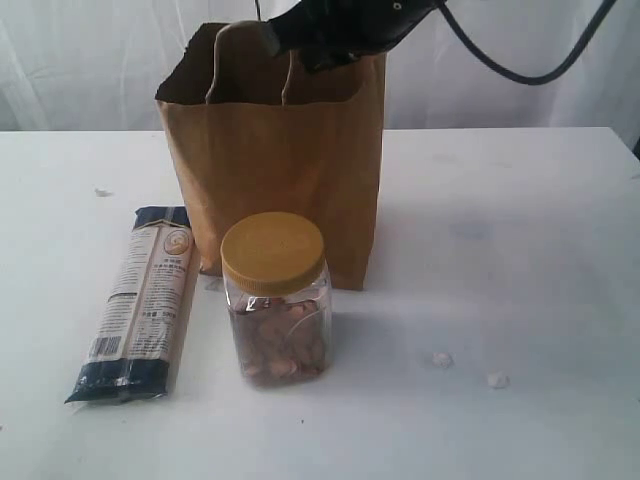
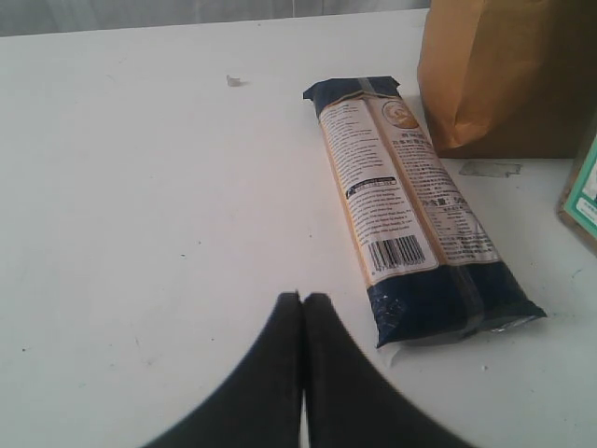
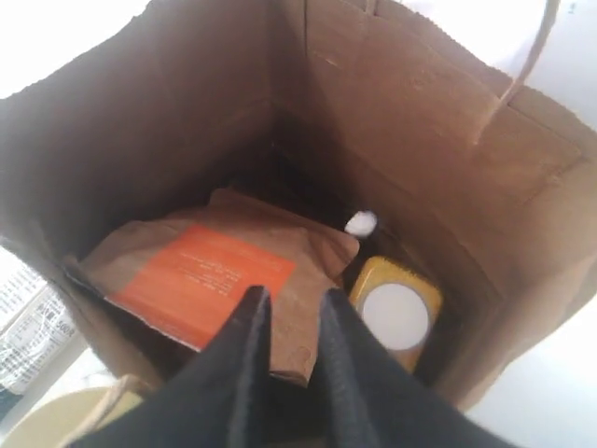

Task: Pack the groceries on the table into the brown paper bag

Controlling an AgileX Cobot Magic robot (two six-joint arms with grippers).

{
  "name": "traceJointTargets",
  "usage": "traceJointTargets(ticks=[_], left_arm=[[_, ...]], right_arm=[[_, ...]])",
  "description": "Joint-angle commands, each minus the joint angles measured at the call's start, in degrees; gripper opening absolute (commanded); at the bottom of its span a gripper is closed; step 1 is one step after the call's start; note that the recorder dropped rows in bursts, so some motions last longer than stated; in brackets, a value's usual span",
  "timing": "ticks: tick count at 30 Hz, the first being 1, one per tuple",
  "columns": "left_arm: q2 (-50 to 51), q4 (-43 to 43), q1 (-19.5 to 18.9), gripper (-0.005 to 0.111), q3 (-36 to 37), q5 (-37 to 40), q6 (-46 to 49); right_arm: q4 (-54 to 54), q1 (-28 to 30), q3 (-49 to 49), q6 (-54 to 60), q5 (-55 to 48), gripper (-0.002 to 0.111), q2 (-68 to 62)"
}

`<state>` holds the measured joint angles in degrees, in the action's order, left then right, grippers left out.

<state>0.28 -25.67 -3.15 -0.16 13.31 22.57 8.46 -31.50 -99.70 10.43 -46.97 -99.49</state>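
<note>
So the right fingers (image 3: 244,359) hang at the mouth of the brown paper bag (image 1: 270,170), a little apart with nothing pinched. Right below them the brown-orange pouch (image 3: 210,280) lies inside the bag, next to the yellow white-capped bottle (image 3: 396,313). The left fingers (image 2: 280,373) are pressed together, empty, over the tabletop (image 1: 520,250), near the pasta packet (image 2: 410,224) lying flat. The yellow-lidded jar (image 1: 275,300) stands in front of the bag. White tabletop, a few crumbs (image 1: 440,358), pale curtain (image 1: 80,60) behind.
</note>
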Motion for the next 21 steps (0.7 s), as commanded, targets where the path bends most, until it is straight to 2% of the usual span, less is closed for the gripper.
traceJointTargets(ticks=[1,4,9,13,14,16,18,21], left_arm=[[-0.28,-0.40,-0.19,0.000,0.16,0.14,-0.29],[-0.28,-0.40,-0.19,0.000,0.16,0.14,-0.29],[-0.28,-0.40,-0.19,0.000,0.16,0.14,-0.29],[-0.28,-0.40,-0.19,0.000,0.16,0.14,-0.29],[-0.28,-0.40,-0.19,0.000,0.16,0.14,-0.29],[-0.28,-0.40,-0.19,0.000,0.16,0.14,-0.29],[-0.28,-0.40,-0.19,0.000,0.16,0.14,-0.29],[-0.28,-0.40,-0.19,0.000,0.16,0.14,-0.29]], right_arm=[[-1.01,0.12,-0.19,-0.04,-2.99,0.018,2.90],[-3.46,0.12,-0.19,0.04,-5.58,0.016,6.18],[-7.43,0.12,-0.19,0.04,-6.03,0.000,13.95],[-19.37,0.12,-0.06,-0.23,-8.66,0.000,23.71],[-25.33,0.12,0.82,-0.55,-11.46,0.000,26.42],[-30.66,0.12,2.70,-2.40,-19.05,0.000,28.99],[-32.69,0.12,5.75,-3.59,-22.99,0.000,30.38],[-33.36,0.12,12.07,-3.59,-22.06,0.000,31.41]])
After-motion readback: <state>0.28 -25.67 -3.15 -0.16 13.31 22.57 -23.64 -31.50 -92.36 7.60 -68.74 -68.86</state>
